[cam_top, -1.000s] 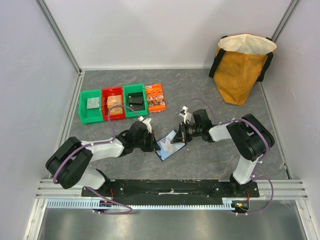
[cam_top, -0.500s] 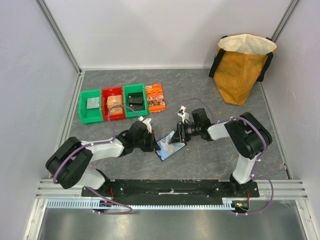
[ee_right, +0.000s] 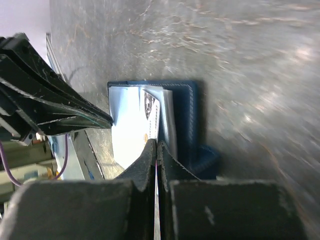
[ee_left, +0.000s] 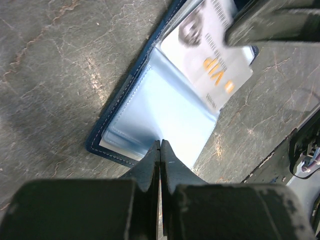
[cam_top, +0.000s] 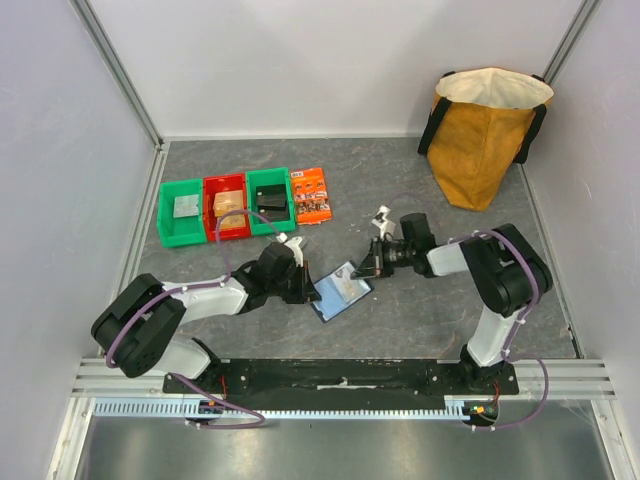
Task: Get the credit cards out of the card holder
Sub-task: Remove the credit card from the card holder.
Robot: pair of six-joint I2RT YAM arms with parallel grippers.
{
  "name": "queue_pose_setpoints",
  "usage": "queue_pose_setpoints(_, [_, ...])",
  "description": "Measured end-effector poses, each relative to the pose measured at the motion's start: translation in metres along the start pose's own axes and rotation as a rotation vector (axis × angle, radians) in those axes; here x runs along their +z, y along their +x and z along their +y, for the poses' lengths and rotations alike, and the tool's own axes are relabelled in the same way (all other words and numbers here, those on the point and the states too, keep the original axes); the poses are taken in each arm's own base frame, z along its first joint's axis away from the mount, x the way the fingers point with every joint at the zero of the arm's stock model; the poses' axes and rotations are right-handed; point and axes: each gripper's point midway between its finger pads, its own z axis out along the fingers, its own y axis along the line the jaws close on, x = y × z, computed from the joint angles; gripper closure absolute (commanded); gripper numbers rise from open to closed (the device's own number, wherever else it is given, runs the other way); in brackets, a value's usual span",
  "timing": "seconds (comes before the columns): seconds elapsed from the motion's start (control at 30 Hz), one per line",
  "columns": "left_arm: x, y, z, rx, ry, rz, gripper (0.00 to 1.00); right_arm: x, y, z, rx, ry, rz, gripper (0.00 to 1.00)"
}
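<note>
Dark grey bench [cam_top: 400,170] with a marbled stone pattern, matte, with some sheen in the right wrist view. Plain pale lilac-white back wall [cam_top: 330,60], left wall [cam_top: 50,180] and right wall [cam_top: 610,150] close around it. Slanted aluminium posts stand at the back left corner [cam_top: 115,70] and back right corner [cam_top: 570,40]. Aluminium rails [cam_top: 110,380] run along the near edge, with a white slotted strip [cam_top: 330,410] below them, then a brushed metal sheet [cam_top: 330,450]. Light is even and soft, shadows faint. Clutter at the back: a mustard bag [cam_top: 485,135] with black handles far right; a row of three bins [cam_top: 227,205], green, red, green, far left; an orange packet [cam_top: 311,195] just beside them.
</note>
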Motion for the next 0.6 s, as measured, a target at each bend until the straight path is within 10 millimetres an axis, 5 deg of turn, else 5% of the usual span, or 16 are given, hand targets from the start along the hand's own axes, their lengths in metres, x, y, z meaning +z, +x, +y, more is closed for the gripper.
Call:
queue_pose_setpoints(0.13, [0.000,0.000,0.000,0.001,0.003,-0.004,0.98,-0.028,-0.014,-0.007,0.047,0.050,-0.116,1.00])
queue_pose_setpoints(0.23, [-0.001,0.000,0.000,0.001,0.005,-0.006,0.94,-0.043,-0.022,0.007,0.044,0.060,-0.201,1.00])
queue_pose_setpoints(0.43, [-0.017,-0.002,-0.005,-0.020,0.012,-0.039,0.57,-0.077,-0.053,0.055,0.001,0.023,-0.428,1.00])
queue_pose_setpoints(0.6, [-0.044,-0.034,-0.037,-0.028,0.112,-0.183,0.41,-0.108,-0.070,0.094,-0.022,-0.028,-0.617,1.00])
